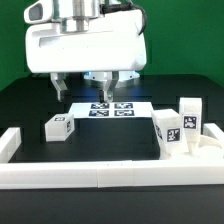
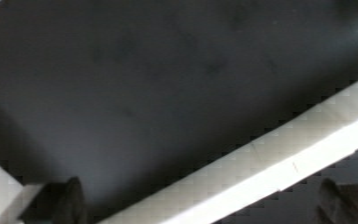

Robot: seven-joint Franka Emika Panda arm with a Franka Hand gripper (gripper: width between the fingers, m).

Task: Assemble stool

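Near edge: long white rail (image 1: 100,178) across front of black counter (image 1: 110,135).

Just behind it, toward the exterior view's right: seat (image 1: 190,152), low, mostly hidden by rail, shape hard to confirm. Two upright legs (image 1: 168,128) (image 1: 189,115) close by it, tags facing cam; touching seat or not, can't tell.

Mid-depth, toward the exterior view's left: lone leg (image 1: 58,126) lying flat, well apart from others. Long axis approx near-far, slightly skewed. Clear room all round, so likely the easiest pick.

Further back, centre: marker board (image 1: 110,107), flat on counter.

Hand: above bare counter, pointing down. Fingers spread wide, nothing between. Wrist view agrees: fingertips (image 2: 60,200) apart, only bare counter (image 2: 140,90) and a rail (image 2: 247,150) below.

Key relation: lone leg no nearer than hand. Lone leg slightly left, seat grp much farther to the right. For lone leg, prob. need closing line set across its short width, i.e. left-right.
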